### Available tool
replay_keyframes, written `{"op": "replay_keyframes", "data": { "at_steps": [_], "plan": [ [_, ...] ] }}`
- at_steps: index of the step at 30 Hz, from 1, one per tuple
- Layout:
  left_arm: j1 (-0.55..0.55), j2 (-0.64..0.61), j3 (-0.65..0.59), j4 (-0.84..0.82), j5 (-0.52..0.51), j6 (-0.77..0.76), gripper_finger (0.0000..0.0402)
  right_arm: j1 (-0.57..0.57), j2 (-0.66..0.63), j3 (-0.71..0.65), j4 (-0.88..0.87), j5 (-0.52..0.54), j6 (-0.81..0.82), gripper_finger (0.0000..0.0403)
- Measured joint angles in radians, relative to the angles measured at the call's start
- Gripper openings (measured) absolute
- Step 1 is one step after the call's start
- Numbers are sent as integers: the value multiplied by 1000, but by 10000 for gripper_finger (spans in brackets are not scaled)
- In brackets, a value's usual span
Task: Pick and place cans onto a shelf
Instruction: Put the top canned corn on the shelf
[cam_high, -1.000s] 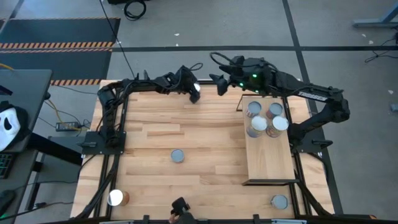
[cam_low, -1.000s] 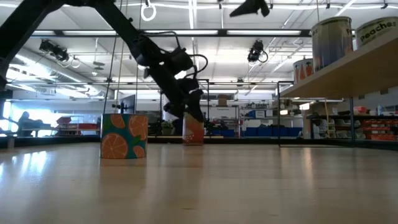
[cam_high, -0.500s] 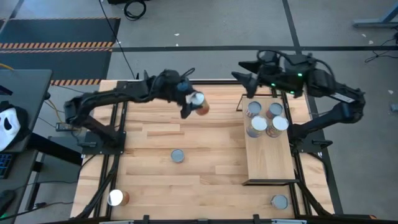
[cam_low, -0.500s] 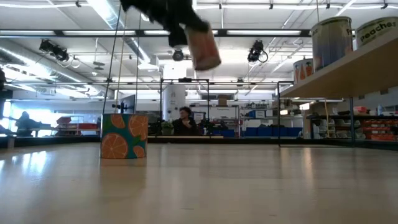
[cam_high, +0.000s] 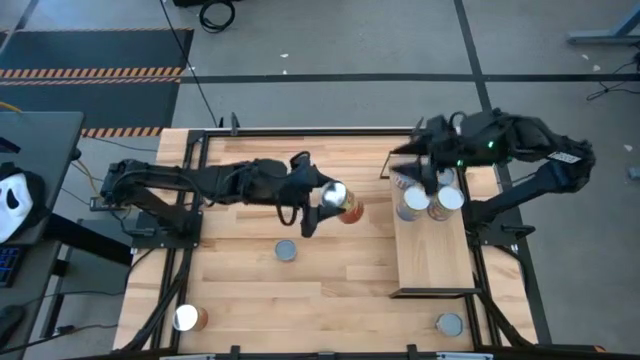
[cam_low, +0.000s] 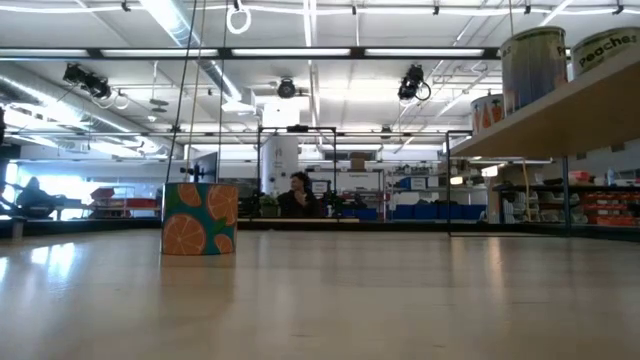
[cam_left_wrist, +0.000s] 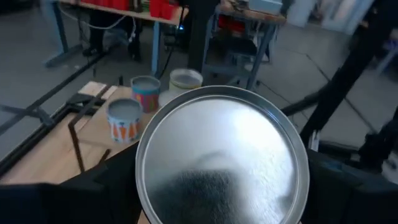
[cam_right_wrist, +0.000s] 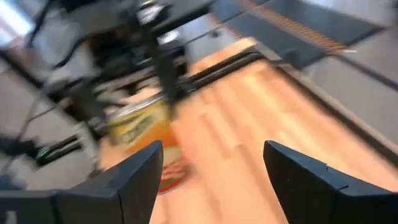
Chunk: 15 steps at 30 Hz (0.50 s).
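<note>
Currently, at the near-left corner of the plank tabletop, one white-topped, orange-sided tin lies apart; a grey-topped tin stands near the middle. The left gripper reaches from the left toward the centre, its fingers pinching an orange-sided, silver-lidded can, tilted and carried between the table middle and the narrow light-wood shelf with black metal frame. Four cans cluster at the shelf's far end; another grey-topped tin sits near the right front corner. The right gripper hovers over the shelf's far end, fingers spread and empty.

Handling judgement: the can is rigid, probably light, with smooth, slippery walls. Grasp across the cylindrical side, mid-height; avoid the lid rim.
</note>
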Motion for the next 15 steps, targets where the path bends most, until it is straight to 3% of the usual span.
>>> {"op": "replay_keyframes", "data": {
  "at_steps": [5,11,15],
  "plan": [
    [-75,34,29,20,-45,-17,317,146,65,0,103,-53,-59,308],
    [-159,71,38,83,-67,-60,317,272,167,0,119,-93,-174,363],
    [-199,78,38,110,-173,-58,316,312,232,0,131,-93,-184,394]
  ]
}}
